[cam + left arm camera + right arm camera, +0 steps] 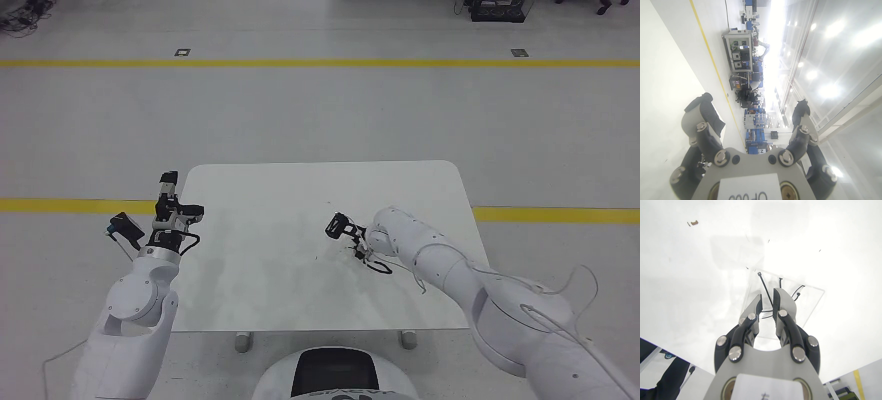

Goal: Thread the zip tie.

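The right gripper (pixel 768 293) hangs over a clear tray (pixel 810 308) that lies on the white table (pixel 270 280), at the centre of the right wrist view. Its jaws stand narrowly apart and clamp nothing. The zip tie (pixel 763 284) lies in the tray directly below the gap. Its square head sits toward the tray's upper-left corner, and its strap runs diagonally down the frame until it passes behind the right-hand jaw. The long axis therefore runs nearly in line with the jaws, slightly oblique, so closing would likely pinch the strap across its width. Whether the jaws are already down at strap level cannot be told. Two more ties (pixel 797 294) lie just beside it, toward the right of the tray, near enough to be caught by mistake. The left gripper (pixel 754 100) is at the left edge of the table in the top view, well apart from the tray. Its jaws are spread wide and empty. The right arm is clearly the nearer one for the pick-up. Threading is not yet begun.
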Controlling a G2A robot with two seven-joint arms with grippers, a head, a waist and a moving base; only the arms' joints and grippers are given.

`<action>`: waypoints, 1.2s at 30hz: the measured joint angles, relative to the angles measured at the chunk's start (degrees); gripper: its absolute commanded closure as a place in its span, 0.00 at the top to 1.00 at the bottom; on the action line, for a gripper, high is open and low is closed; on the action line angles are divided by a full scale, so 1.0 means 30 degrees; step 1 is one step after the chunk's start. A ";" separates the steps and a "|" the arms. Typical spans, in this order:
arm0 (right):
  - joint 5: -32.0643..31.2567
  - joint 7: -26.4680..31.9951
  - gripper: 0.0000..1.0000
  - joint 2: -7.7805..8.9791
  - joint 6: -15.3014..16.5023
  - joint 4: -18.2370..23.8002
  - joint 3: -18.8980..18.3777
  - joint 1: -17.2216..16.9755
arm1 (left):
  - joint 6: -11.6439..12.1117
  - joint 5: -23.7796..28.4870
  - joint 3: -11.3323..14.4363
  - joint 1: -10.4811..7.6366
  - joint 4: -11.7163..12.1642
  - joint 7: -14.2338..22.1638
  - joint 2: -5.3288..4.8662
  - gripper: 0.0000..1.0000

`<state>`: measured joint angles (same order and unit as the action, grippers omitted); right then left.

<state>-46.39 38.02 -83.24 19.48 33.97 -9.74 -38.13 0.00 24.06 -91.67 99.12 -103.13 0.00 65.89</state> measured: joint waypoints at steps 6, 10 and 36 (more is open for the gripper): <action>-0.0137 0.0011 0.17 -0.0182 0.0000 -0.0263 0.0000 -0.0041 | 0.0000 0.0000 0.0000 0.0000 0.0000 0.0000 0.0000 1.00; -0.0168 0.0040 0.16 -0.0337 0.0000 -0.0506 0.0000 -0.0082 | 0.0000 0.0000 0.0000 0.0000 0.0000 0.0000 0.0000 1.00; -0.0552 0.0121 0.00 -0.0965 0.0000 -0.1295 0.0000 0.0124 | 0.0000 0.0000 0.0000 0.0000 0.0000 0.0000 0.0000 1.00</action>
<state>-48.05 38.39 -86.14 19.48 30.09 -9.74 -37.76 0.00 24.06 -91.67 99.12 -103.13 0.00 65.89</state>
